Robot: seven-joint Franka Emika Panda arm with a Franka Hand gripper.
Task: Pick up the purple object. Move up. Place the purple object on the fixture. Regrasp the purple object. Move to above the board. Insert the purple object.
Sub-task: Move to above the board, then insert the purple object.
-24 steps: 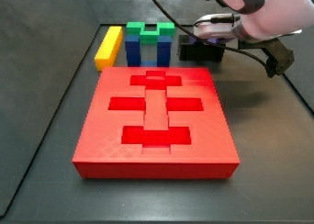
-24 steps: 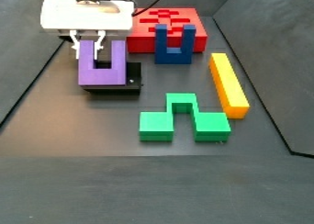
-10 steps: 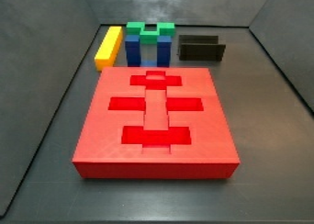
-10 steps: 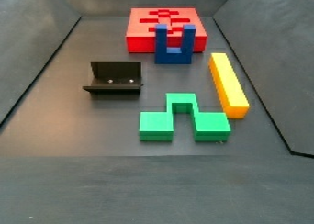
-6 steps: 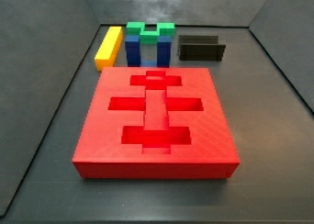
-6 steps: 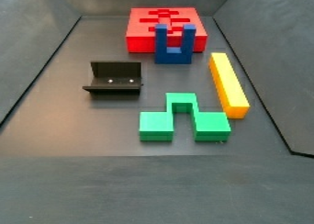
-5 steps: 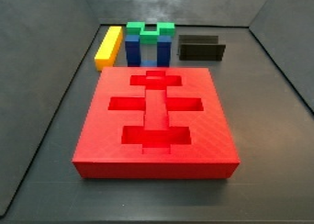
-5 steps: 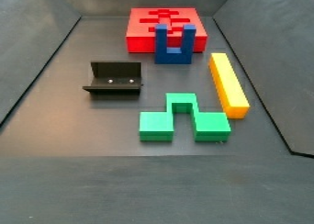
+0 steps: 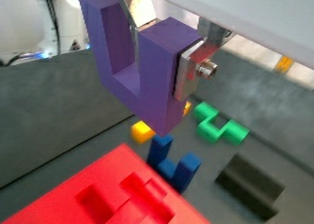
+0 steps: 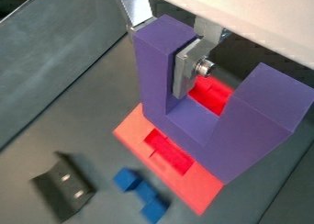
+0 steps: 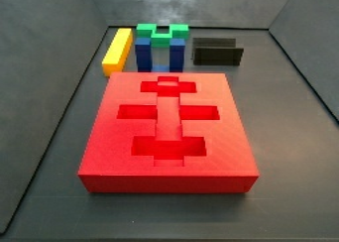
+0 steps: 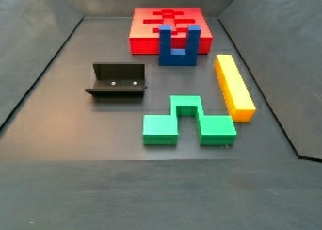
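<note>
The purple object is a chunky U-shaped block hanging high in the air, prongs pointing up. My gripper is shut on one of its prongs, with a silver finger flat against the prong's outer face. In a wrist view the red board lies directly below the block. Both side views show the board and the bare black fixture, but neither the gripper nor the purple object.
A blue U-shaped block stands against the board's end. A green block and a yellow bar lie on the dark floor nearby. Sloping dark walls enclose the floor.
Earlier my gripper held the purple object at the fixture. Both have since left the side views, and the fixture stands bare. The side views have not changed over the last second.
</note>
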